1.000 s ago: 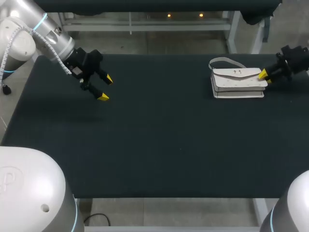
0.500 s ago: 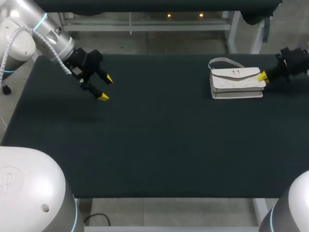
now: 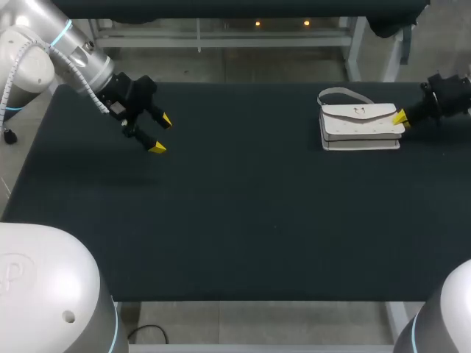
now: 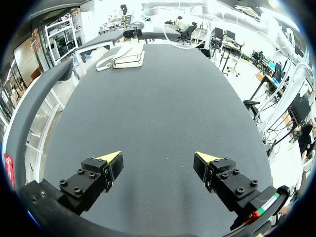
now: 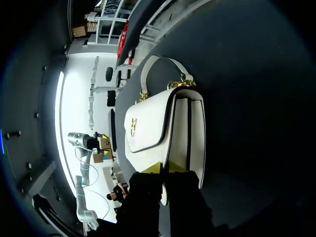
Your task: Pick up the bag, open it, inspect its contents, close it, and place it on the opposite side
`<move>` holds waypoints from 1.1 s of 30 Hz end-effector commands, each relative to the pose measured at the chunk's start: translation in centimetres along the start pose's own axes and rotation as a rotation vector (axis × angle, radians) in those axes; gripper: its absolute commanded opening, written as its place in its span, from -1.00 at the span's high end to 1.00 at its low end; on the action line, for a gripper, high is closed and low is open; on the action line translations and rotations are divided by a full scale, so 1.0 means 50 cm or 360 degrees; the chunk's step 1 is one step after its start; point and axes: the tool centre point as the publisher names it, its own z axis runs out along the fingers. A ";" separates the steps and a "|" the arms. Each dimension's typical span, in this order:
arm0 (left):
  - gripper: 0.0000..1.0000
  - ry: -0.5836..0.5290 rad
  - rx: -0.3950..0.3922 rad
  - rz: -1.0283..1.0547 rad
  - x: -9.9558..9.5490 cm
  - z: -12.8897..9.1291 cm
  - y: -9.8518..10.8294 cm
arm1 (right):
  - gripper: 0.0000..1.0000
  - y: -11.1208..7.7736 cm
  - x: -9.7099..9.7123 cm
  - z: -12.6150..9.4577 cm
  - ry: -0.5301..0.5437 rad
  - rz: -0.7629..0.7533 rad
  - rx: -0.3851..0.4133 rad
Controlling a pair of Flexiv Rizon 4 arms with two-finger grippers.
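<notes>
Bag (image 3: 360,123), flap closed, on table (image 3: 243,220)

Left pincer (image 4: 158,158) spread, right (image 5: 164,169) likely clamped.

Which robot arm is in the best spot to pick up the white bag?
The right arm. It sits right at the bag's end, while the left arm hangs far across the table with open jaws.
</notes>
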 end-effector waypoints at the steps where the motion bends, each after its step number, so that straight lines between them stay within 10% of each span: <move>1: -1.00 -0.0002 0.0002 0.0001 0.000 0.001 0.001 | 1.00 0.005 0.010 0.020 0.0018 -0.0036 0.0820; 14: -1.00 -0.0002 0.0002 0.0001 0.000 0.001 0.001 | 1.00 -0.049 0.125 0.133 0.0064 -0.0223 0.0811; 33: -1.00 -0.0002 0.0002 0.0001 0.000 0.001 0.001 | 1.00 -0.135 0.157 0.174 0.0044 -0.0189 0.0519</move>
